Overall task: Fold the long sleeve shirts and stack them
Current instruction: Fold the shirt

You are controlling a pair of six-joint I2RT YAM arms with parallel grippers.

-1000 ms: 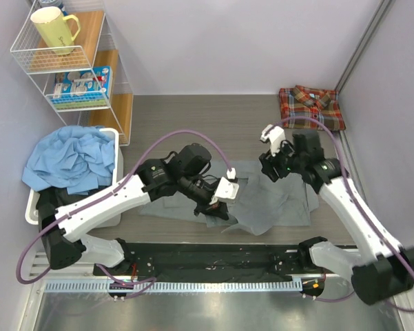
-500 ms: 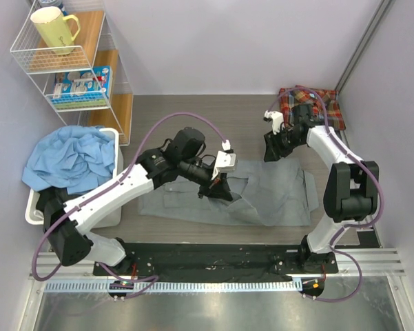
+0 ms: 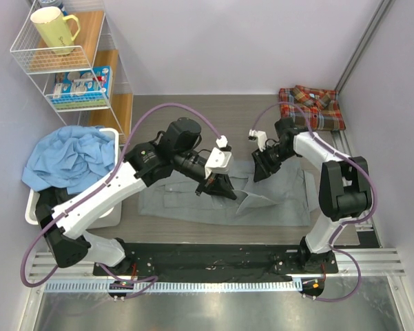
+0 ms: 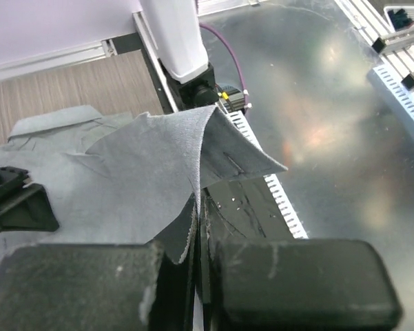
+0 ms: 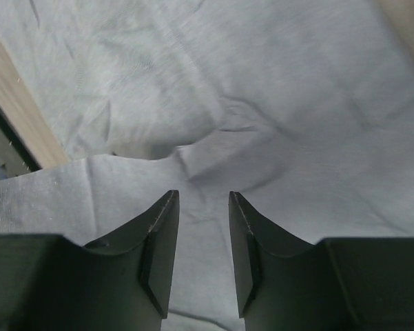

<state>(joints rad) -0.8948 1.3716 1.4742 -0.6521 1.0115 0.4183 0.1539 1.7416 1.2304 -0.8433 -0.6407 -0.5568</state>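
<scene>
— Wood-grain table (image 3: 193, 117), grey shirt (image 3: 282, 203) spread along the near edge, long axis left to right. Who has it?
— Left gripper (image 3: 224, 186) is clamped on a lifted flap near the middle. Right gripper (image 3: 260, 169) hangs just above the cloth's right half, jaws apart, nothing between them.
— And the plaid shirt (image 3: 310, 107)?
— Folded in the far right corner, well apart. The right arm is nearer to it; grey cloth lies straight below its fingers.

Two white-and-black arms (image 3: 103, 200) carry looping purple cables (image 3: 169, 105).
</scene>
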